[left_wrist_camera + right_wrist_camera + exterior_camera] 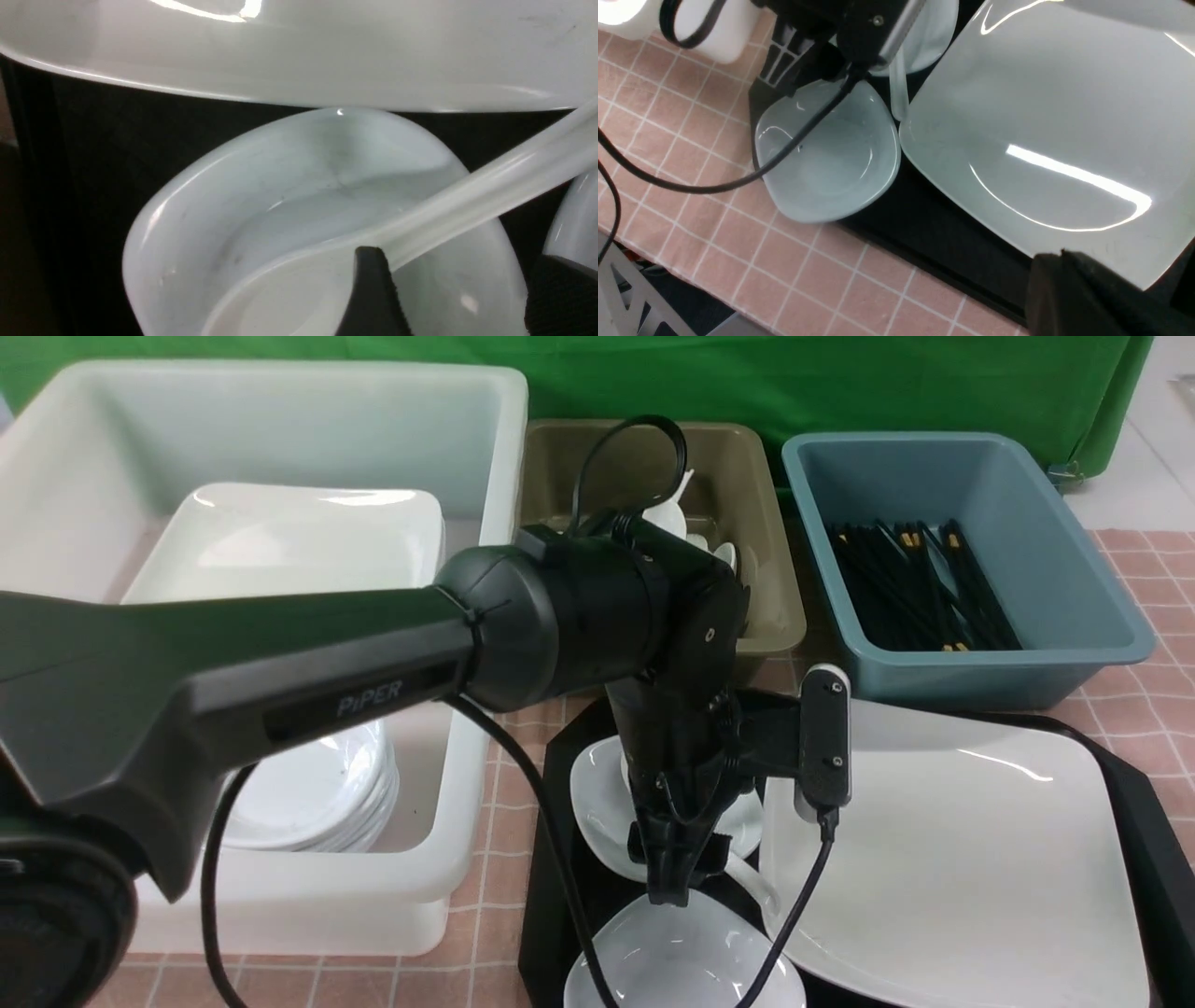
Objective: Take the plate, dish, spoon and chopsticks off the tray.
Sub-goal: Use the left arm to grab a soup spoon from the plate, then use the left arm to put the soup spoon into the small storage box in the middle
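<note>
The black tray (1153,845) holds the large white square plate (952,868), two small white dishes, one near (686,957) and one far (597,803), and the white spoon (752,882) lying in the far one. My left gripper (674,887) points down over the far dish, open and empty. The spoon's handle (490,186) crosses just beyond its fingertips (369,280). My right gripper (1064,261) is shut and empty high above the table. Several black chopsticks (920,583) lie in the blue bin; none show on the tray.
A big white bin (467,859) at the left holds a square plate (289,541) and a stack of dishes (317,793). An olive bin (775,616) with spoons and a blue bin (1074,653) stand behind the tray. The left arm's cable (738,182) hangs over the near dish.
</note>
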Robot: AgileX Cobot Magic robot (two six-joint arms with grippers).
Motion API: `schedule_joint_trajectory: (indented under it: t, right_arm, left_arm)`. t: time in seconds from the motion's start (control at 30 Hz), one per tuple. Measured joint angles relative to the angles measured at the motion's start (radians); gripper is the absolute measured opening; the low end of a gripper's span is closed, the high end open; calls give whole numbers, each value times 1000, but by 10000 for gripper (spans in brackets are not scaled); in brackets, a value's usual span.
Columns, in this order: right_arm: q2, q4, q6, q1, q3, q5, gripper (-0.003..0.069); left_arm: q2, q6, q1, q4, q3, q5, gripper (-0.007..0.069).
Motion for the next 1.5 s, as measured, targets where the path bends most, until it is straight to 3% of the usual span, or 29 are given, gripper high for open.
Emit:
schedule_joint_trajectory:
  t: [0.23, 0.4, 0.57, 0.6, 0.73, 1.27, 1.4, 1.5]
  right_arm:
    - [0, 99, -106, 0, 0, -11, 30]
    - [0, 197, -190, 0, 0, -8, 30]
    - [0, 206, -210, 0, 0, -8, 30]
    - [0, 207, -216, 0, 0, -9, 30]
    - [0, 207, -219, 0, 0, -9, 30]
    - [0, 208, -219, 0, 0, -66, 30]
    - [0, 211, -219, 0, 0, -217, 30]
    - [1, 218, -219, 0, 0, -380, 30]
  left_arm:
    - [23, 5, 0, 0, 0, -38, 403]
    - [56, 5, 0, 9, 0, -52, 353]
    - [57, 5, 0, 16, 0, -52, 192]
    - [57, 5, 0, 16, 0, -52, 98]
    - [55, -22, 0, 15, -1, -49, 8]
    - [-11, -275, 41, -6, -172, 16, 2]
    - [-13, -336, 110, -49, -270, -51, 2]
    - [-13, -448, 182, -54, -313, -249, 2]
